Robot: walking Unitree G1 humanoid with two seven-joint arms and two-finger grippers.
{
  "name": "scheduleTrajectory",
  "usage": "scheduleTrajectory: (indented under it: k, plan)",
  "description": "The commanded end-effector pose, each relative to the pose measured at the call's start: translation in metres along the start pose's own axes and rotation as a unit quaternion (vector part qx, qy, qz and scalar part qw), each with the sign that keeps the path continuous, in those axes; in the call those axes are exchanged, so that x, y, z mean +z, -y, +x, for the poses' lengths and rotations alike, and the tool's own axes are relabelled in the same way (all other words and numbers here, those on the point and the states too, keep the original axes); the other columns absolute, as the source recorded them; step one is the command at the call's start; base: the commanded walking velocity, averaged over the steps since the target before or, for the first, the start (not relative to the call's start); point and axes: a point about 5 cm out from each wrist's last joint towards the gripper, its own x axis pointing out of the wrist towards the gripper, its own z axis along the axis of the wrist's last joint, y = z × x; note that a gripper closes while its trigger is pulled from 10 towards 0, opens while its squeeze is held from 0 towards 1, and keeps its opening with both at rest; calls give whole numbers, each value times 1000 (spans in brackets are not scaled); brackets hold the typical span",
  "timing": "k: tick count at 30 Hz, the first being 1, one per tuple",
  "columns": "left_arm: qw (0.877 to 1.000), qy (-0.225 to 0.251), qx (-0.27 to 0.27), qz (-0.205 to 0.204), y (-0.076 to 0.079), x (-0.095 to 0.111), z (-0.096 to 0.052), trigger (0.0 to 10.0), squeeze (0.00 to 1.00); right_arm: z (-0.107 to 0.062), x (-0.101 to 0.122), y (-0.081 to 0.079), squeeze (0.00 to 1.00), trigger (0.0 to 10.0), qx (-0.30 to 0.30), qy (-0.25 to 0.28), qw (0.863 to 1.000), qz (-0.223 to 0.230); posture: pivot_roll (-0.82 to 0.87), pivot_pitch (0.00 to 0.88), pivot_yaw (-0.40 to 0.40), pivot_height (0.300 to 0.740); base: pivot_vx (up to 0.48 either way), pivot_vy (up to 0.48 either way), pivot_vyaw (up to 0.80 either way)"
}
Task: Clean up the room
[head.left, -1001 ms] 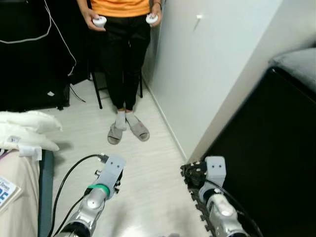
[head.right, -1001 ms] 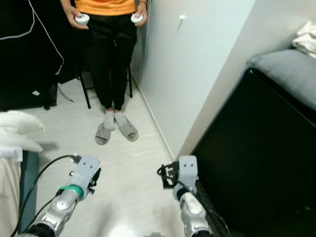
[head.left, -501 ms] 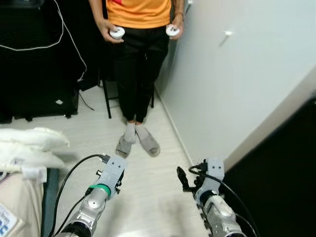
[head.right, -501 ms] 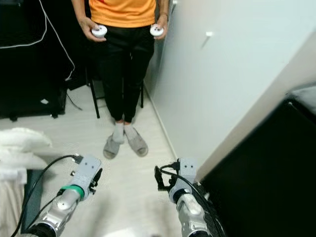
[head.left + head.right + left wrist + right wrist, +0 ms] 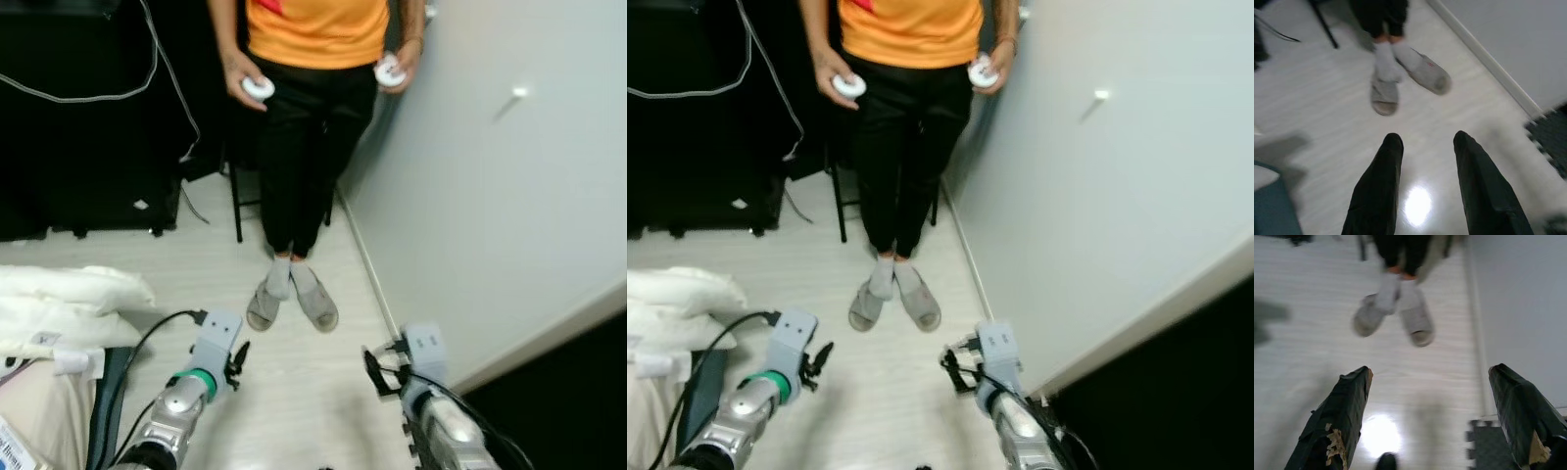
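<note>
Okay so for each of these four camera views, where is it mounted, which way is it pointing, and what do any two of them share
Left eye view: on the head, facing forward and down at the floor and a standing person; both silver arms show.
Right eye view: same head camera, same scene, slightly offset.
Left wrist view: looks along the open left gripper at the person's slippers.
Right wrist view: looks along the open right gripper at the floor.
Shared: both wrist views show the slippers.

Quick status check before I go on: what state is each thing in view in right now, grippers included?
Left gripper: jaws open, empty, above bare floor.
Right gripper: jaws wide open, empty.
Person: standing ahead, a white controller in each hand.
Slippers: on the person's feet, toes angled apart.
Pillows: piled at the robot's left.
Cable: hanging slack across dark furniture.
</note>
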Motion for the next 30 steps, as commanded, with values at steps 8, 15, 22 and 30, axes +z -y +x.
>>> scheduleTrajectory:
  k: [8, 15, 22, 30]
  plan:
    - [1000, -24, 6, 13, 4, -10, -2, 10000, 0, -4, -4, 4, 0, 10000, -13, -1, 1000, -13, 29, 61, -28, 740, 0, 0, 786]
    - [999, -17, 22, 17, 0, -5, -1, 10000, 0, -2, -1, 4, 0, 10000, -13, 7, 1000, -14, 29, 61, -28, 740, 0, 0, 779]
    - [999, -14, 29, 20, 0, -3, 0, 10000, 0, 0, 5, 1, 0, 10000, -11, 23, 999, -26, 30, 66, -27, 740, 0, 0, 312]
    - [999, -12, 34, 20, 0, -1, 1, 10000, 0, -1, 3, 1, 0, 10000, -15, 20, 999, -22, 31, 69, -27, 740, 0, 0, 719]
